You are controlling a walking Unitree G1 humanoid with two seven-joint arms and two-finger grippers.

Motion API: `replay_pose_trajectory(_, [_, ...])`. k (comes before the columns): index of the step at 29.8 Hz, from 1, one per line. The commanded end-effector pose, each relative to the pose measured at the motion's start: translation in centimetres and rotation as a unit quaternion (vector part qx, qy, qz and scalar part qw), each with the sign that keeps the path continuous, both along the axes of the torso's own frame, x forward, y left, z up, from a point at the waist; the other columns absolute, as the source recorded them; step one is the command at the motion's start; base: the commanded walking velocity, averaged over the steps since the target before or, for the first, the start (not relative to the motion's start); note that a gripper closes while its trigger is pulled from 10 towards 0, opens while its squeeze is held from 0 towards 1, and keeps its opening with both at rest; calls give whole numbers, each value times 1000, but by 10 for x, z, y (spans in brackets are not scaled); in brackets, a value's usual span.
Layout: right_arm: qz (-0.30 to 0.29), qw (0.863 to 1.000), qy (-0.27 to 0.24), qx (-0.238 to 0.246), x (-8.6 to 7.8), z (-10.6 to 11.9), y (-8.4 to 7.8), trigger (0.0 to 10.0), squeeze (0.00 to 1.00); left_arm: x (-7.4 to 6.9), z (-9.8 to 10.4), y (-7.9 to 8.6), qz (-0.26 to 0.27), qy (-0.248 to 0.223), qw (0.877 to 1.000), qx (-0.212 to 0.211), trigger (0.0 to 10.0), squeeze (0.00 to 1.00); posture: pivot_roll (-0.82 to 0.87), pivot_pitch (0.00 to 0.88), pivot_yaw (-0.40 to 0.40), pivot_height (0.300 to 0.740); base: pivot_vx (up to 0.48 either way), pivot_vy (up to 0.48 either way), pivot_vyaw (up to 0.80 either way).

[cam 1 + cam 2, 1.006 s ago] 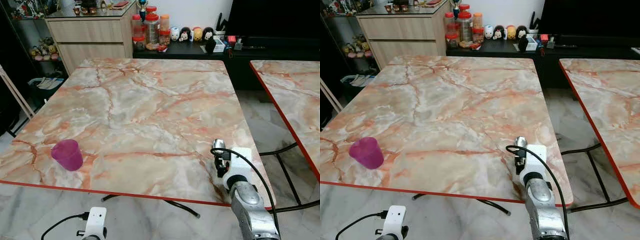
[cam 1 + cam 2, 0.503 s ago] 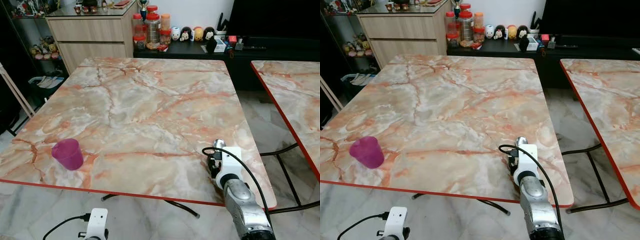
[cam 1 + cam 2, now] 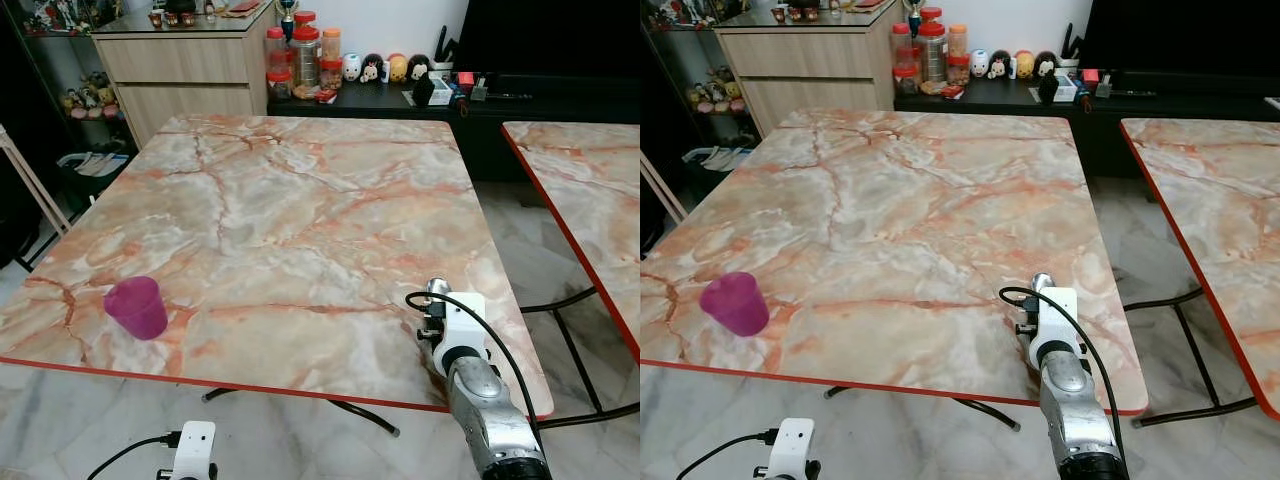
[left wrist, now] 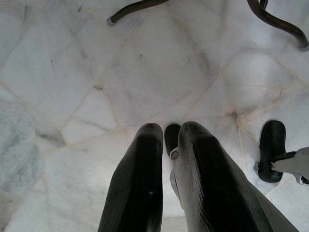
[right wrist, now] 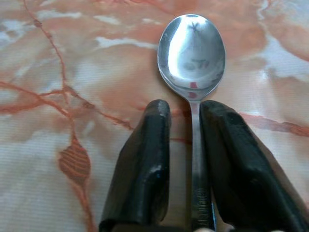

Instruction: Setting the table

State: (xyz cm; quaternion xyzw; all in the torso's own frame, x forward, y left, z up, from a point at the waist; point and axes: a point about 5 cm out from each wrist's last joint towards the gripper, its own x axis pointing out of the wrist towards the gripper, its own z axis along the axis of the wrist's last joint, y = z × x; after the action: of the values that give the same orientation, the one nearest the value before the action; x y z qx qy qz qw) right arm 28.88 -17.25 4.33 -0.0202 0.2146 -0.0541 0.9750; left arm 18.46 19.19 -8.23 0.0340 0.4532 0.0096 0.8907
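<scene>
A spoon [image 5: 193, 58] lies with its handle between the two open black fingers [image 5: 140, 164] of the right gripper [image 5: 186, 113], bowl pointing forward past the fingertips. The spoon is on the marble table [image 3: 300, 220], near the table's front right corner. In the left eye view the spoon's bowl [image 3: 436, 288] is seen just ahead of the white wrist housing, with a black cable looped over the silver right arm [image 3: 490, 420].

A purple cup [image 3: 136, 307] stands upright on the table near the front left edge, well apart from the spoon. The table edge is trimmed in red.

The left gripper [image 4: 166, 133] hangs below table level, pointed at the pale marble floor [image 4: 72, 72]. Its fingers are nearly together, with only a narrow gap between them and nothing held. Curved black table legs [image 4: 135, 7] are seen on the floor beyond it.

A second marble table [image 3: 590, 190] stands to the right, apart from the first. Behind the tables, jars with red lids [image 3: 303, 55] and small figurines [image 3: 372, 68] sit on a low dark cabinet [image 3: 400, 100], beside a wooden sideboard [image 3: 180, 70]. A dark screen [image 3: 550, 40] is seen at the back right.
</scene>
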Motion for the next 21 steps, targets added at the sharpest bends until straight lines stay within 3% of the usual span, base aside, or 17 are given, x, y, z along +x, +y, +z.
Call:
replay_pose_trajectory(1, [-19,1000,17,-4,-4,-5,-6,0,0,-2,-1,2,3,8,1000,-4,10000,0,-17,0,-1,728,0,0,0])
replay_pose_trajectory(16, [-7,999,51,6,-7,-15,2,0,0,-1,-1,1,-4,12,1000,-10,10000,0,-12,0,8,728,0,0,0])
replay_pose_trajectory(21, [1,1000,26,14,-3,-8,5,0,0,0,0,1,-4,9,1000,-7,10000,0,-15,0,11,728,0,0,0])
